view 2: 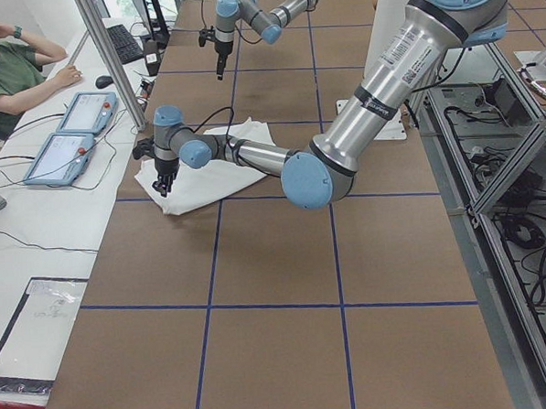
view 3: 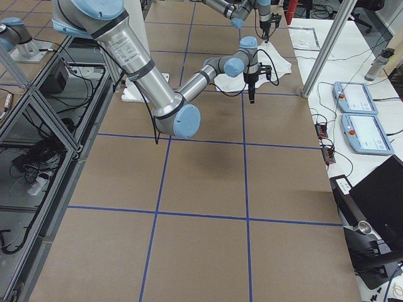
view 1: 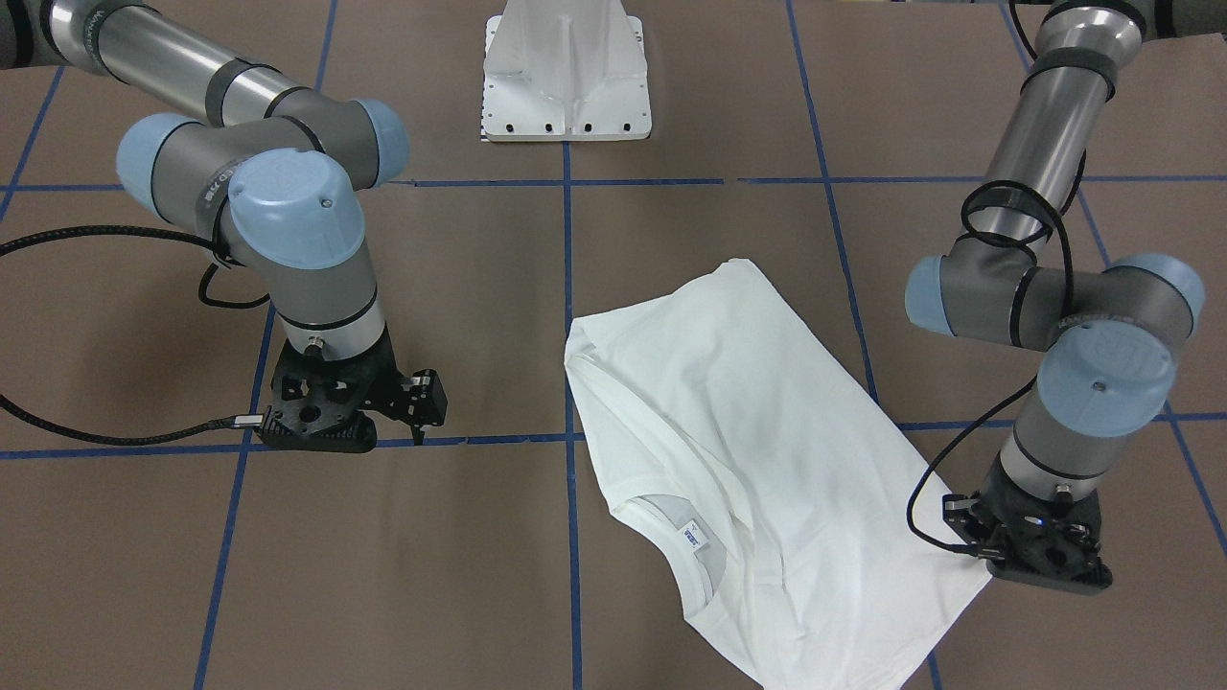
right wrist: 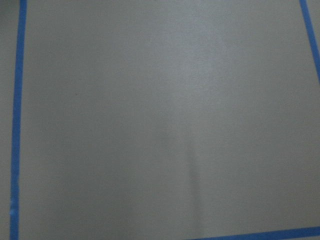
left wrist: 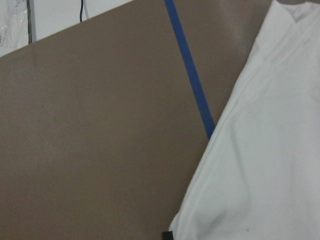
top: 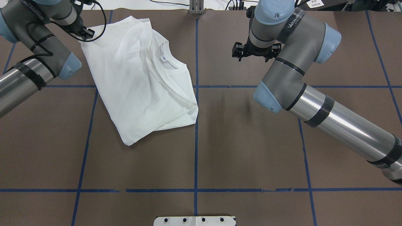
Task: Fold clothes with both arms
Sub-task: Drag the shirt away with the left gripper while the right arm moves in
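Note:
The white T-shirt (view 1: 757, 450) lies folded and slanted on the brown table, neck label (view 1: 692, 539) facing up; no printed text shows. It also shows in the overhead view (top: 135, 81). My left gripper (view 1: 1040, 565) sits low at the shirt's far-left corner, also in the overhead view (top: 84, 33). Its fingertips are hidden under its body, so I cannot tell whether it grips. The left wrist view shows the shirt's edge (left wrist: 265, 150) running down to the frame's bottom. My right gripper (view 1: 419, 436) hangs above bare table, apart from the shirt, its fingers wide open and empty.
The white pedestal base (view 1: 567, 86) stands at the robot's side of the table. Blue tape lines (top: 196, 125) divide the brown surface. A person (view 2: 10, 76) sits at a side desk with two control tablets (view 2: 72, 132), beyond the table's far edge.

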### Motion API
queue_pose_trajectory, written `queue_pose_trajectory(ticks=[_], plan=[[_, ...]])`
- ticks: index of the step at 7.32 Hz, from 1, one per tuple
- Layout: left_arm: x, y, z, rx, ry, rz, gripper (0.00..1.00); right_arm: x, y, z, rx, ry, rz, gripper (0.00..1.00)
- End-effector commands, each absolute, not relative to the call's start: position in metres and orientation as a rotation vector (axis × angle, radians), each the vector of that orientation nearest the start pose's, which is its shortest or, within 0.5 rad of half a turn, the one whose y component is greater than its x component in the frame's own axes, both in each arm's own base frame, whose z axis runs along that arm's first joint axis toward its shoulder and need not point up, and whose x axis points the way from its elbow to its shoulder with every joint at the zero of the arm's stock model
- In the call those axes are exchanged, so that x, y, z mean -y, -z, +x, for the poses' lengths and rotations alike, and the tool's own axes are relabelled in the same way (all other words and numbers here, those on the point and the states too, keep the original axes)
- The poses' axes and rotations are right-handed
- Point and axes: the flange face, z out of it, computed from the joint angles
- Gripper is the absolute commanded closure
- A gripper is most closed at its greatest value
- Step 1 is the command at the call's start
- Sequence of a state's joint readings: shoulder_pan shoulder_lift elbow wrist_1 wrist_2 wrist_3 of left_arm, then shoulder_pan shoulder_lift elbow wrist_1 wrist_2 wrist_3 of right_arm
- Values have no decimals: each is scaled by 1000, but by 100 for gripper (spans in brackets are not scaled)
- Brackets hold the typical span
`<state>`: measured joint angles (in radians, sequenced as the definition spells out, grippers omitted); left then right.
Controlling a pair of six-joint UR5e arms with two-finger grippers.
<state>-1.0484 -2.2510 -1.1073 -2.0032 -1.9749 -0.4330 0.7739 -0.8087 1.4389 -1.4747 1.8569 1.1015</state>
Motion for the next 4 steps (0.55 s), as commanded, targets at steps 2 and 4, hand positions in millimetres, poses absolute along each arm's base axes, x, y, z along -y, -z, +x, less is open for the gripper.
queue_pose_trajectory(ticks=[2, 4], plan=[[682, -408, 286, -734, -238, 420, 0, 616, -184, -583, 802, -248, 244, 0], [680, -405, 284, -743, -213, 416, 0, 606, -183, -636, 823, -240, 327, 1]])
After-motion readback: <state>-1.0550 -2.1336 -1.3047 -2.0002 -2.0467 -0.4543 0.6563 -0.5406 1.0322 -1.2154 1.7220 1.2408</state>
